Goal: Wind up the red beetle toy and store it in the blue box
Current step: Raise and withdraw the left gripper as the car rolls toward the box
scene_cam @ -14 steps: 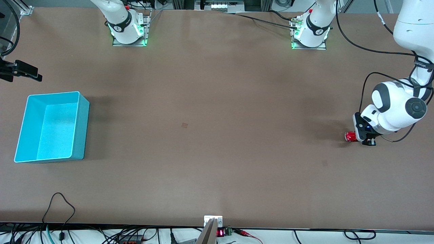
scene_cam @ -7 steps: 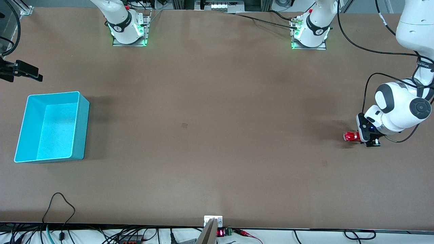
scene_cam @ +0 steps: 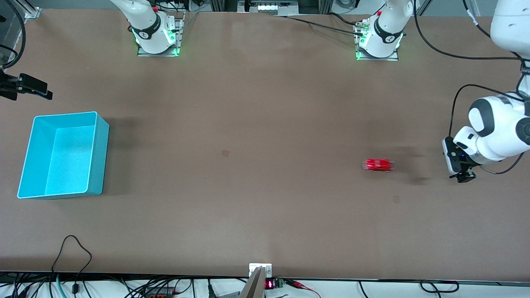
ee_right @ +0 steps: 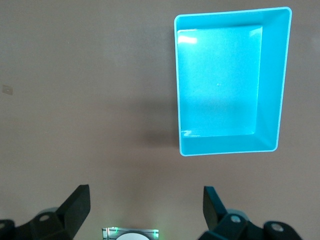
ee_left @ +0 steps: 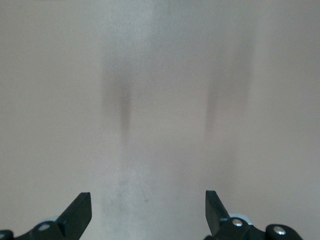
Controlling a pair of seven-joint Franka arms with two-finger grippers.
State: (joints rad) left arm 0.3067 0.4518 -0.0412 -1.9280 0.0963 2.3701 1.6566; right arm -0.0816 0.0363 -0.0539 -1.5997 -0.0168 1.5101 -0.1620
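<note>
Red and glossy, the small rounded beetle toy car (scene_cam: pixel 377 164) sits loose on the brown worktop (scene_cam: pixel 248 215), smeared sideways in the front view, so you can fairly take it to be rolling, though the blur hides which way it points. It lies toward the left arm's end of the worktop, well apart from the left claw (scene_cam: pixel 463 176), which hovers low over the worktop near that end, fingers spread wide with nothing between them; the left wrist view shows only bare surface between the fingertips (ee_left: pixel 80 210).

Your risk from here is the car itself: if its spring is wound, it may run on uncontrolled, veer, or stop somewhere awkward, and a grab at a moving toy this small could miss or knock it further.

At about the same depth, near the right arm's end, stands the rectangular light-blue plastic bin with tall thin walls and a pale rim (scene_cam: pixel 97 124). It is upright and holds nothing; the right wrist view looks straight into its bare floor.

Farthest from you, the right claw (ee_right: pixel 145 212) waits above the worktop beside the bin, fingers apart and holding nothing.
</note>
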